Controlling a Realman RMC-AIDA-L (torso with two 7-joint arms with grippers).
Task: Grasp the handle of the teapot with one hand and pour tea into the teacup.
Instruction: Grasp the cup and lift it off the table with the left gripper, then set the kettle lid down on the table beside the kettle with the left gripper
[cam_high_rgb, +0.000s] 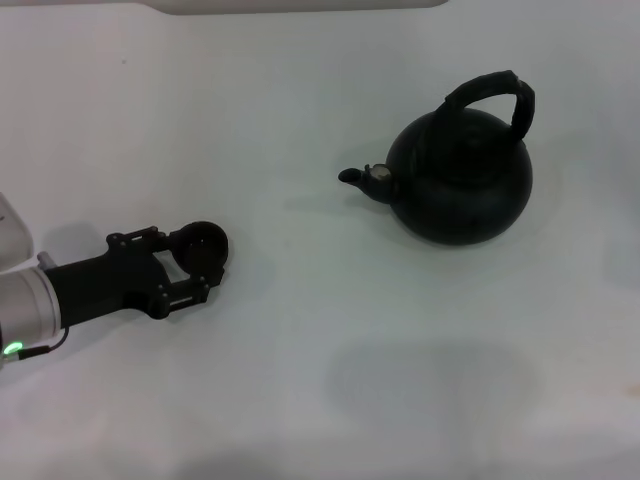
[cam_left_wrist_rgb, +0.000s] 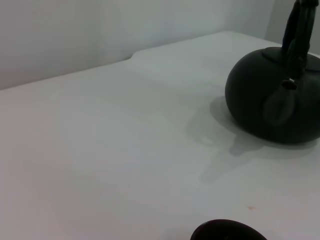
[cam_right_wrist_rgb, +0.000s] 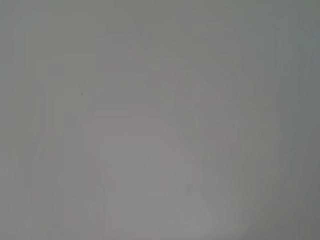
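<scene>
With the left gripper (cam_high_rgb: 200, 262) pinching the teacup (cam_high_rgb: 203, 243) well left of the teapot (cam_high_rgb: 462, 178), steady it below the spout (cam_high_rgb: 362, 177).

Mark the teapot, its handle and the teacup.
teapot (cam_high_rgb: 462, 185): head view, middle of the round body.
handle (cam_high_rgb: 490, 85): head view, top of the arch.
teacup (cam_high_rgb: 203, 243): head view, at the left gripper's tips.

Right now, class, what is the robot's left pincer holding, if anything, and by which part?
The left pincer is closed around the small black teacup, gripping its sides. The teapot stands apart, its handle untouched.
</scene>
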